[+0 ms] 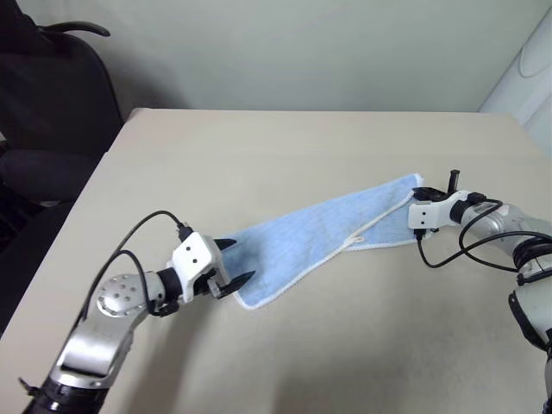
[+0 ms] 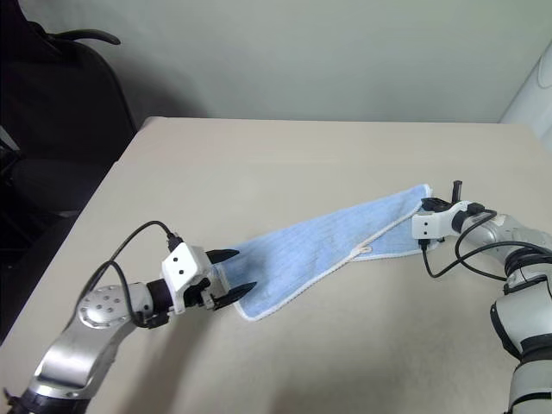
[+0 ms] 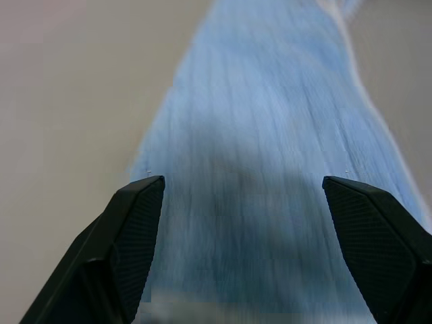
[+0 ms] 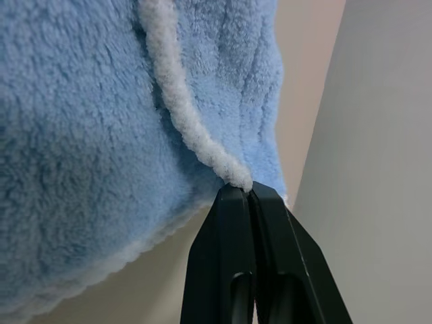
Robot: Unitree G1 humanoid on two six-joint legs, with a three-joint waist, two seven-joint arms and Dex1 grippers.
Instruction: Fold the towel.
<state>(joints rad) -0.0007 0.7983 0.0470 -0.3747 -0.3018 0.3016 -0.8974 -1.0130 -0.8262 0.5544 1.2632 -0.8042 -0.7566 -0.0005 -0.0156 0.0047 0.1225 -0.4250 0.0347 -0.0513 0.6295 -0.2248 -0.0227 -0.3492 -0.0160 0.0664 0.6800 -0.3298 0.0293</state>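
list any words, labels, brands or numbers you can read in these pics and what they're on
None: there is no readable text anywhere.
The towel is plain light blue with a white hem; its small white loop tag shows no print.
The left gripper, the right gripper and the table carry no markings.

A beige table [image 1: 285, 155] is seen spread across most of the scene, its matte top plain and lightly shaded, with a rounded corner at the far left. A black office chair [image 1: 52, 112] is placed just beyond that far-left corner, its curved armrest raised above the dark backrest and its seat set lower than the table top. A pale greenish wall [image 1: 302, 52] is seen behind the far edge of the table. At the far right, a white panel with a rounded shape [image 1: 530, 73] is partly shown beside the wall.
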